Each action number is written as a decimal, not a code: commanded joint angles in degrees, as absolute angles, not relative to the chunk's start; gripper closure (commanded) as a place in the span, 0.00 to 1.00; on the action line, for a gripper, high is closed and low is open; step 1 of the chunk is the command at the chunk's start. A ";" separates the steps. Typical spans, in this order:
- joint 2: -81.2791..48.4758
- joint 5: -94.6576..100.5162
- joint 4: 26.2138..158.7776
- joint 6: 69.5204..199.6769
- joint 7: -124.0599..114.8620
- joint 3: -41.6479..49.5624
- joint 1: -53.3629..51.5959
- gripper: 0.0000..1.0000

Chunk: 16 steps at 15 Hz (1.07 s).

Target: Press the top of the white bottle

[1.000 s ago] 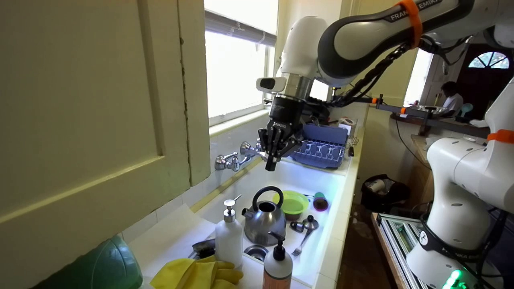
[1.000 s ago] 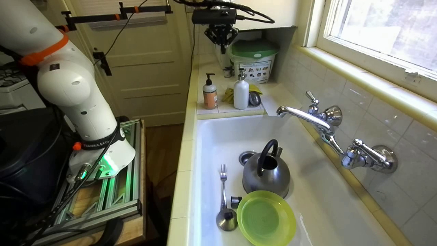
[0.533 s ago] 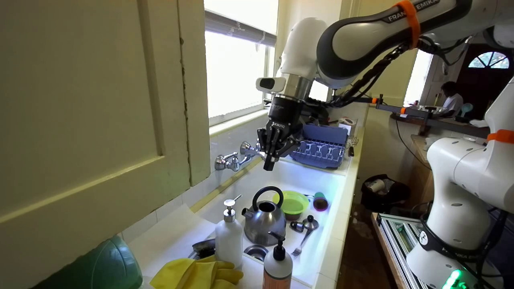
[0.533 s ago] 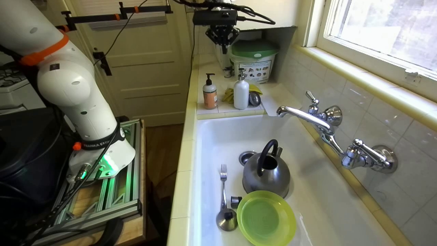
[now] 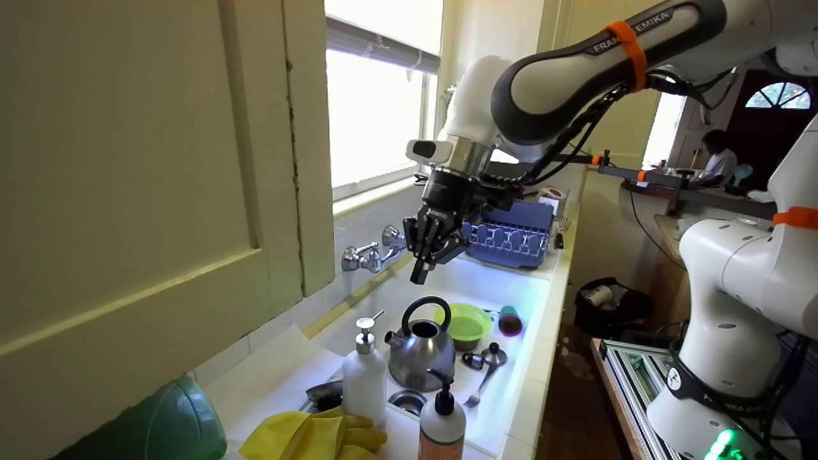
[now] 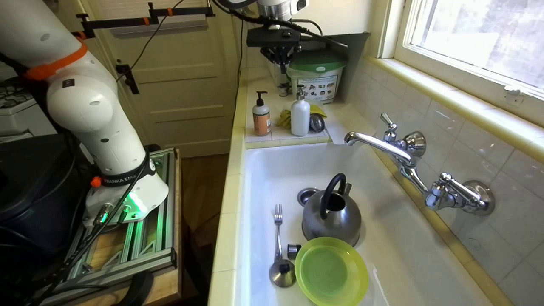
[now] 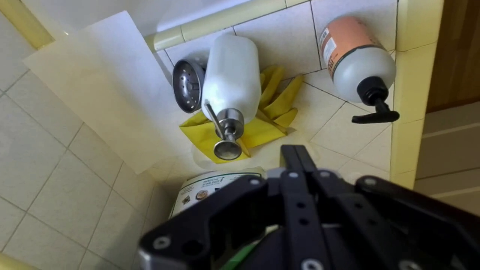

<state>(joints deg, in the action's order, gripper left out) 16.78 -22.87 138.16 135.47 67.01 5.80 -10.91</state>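
White bottle (image 7: 234, 73) stands on the counter (image 7: 277, 41) beside the sink (image 6: 289, 165), gripper (image 7: 298, 155) clenched empty and apart from the bottle's pump (image 7: 227, 150): approach appears current, next calling for overhead alignment, then pressing.

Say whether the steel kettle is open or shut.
Open: the kettle shows an uncovered top opening in both exterior views; a knobbed lid lies apart.

Kitchen, white sink (image 6: 272, 172), wall-mounted faucet (image 6: 380, 145), steel kettle (image 6: 327, 227), dish rack (image 5: 511, 258)
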 commanded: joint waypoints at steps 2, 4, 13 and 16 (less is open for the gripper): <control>14.36 -31.39 139.93 142.12 76.05 6.32 -12.28 1.00; 12.77 -33.95 139.90 144.88 78.92 5.82 -12.49 1.00; 7.70 -49.44 138.80 153.15 94.36 3.19 -12.83 1.00; 5.78 -53.66 137.90 155.77 97.73 4.23 -14.42 1.00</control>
